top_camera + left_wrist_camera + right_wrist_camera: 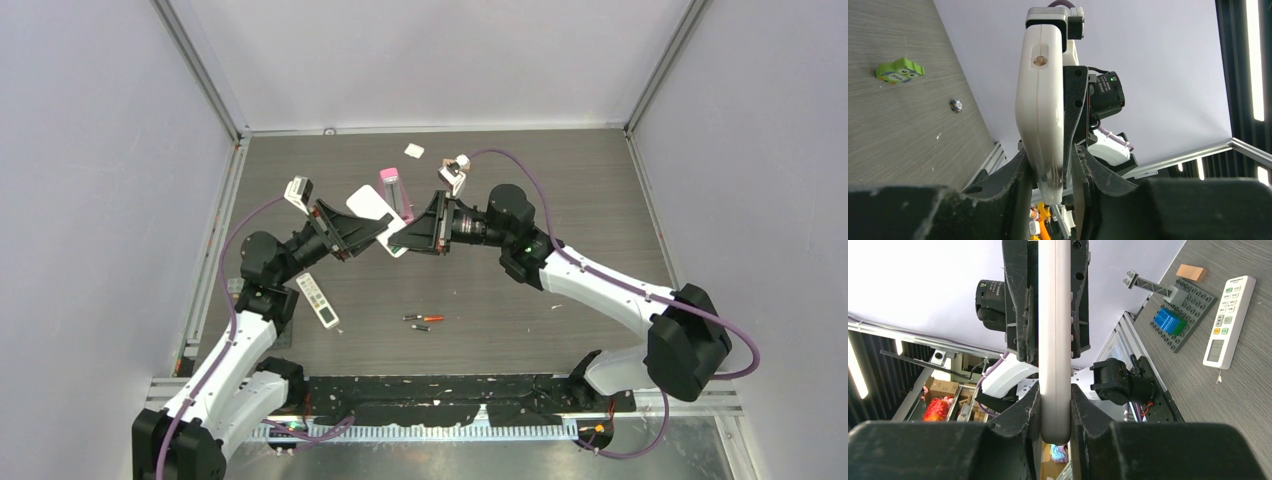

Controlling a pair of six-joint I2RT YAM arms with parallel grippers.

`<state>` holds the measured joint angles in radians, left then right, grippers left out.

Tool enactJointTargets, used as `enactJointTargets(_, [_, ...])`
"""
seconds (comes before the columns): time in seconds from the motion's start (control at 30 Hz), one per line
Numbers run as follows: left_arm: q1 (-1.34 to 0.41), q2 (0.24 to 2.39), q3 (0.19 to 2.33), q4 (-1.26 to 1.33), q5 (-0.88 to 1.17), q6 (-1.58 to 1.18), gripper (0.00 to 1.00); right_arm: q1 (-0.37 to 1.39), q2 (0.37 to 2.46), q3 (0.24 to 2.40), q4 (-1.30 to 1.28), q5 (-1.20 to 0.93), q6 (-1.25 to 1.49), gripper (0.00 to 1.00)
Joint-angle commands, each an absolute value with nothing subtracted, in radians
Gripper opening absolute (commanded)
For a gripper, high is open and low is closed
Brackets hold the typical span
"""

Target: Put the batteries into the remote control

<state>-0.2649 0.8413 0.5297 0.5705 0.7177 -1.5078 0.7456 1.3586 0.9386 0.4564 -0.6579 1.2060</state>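
Clamping the remote control (372,206) mid-air between your left gripper (1052,165) and right gripper (1054,395), you're probably steadying it for opening, since the batteries (425,320) are lying loose below.

Top view: even, soft overhead light, only faint shadows on the table (560,200), sharp throughout — slight wide-angle bend along the wall edges. Left wrist view: strip lights (1254,60) blow out at the right edge. Both wrist views: bottom foreground dark and blurred — mild sheen on the white remote (1040,100).
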Motion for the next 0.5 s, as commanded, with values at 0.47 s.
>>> enactJointTargets(0.47, [-0.236,0.815,0.482,0.653,0.649,-1.514,0.46,0.727,1.378,1.046,0.276,-0.787,1.046,0.13])
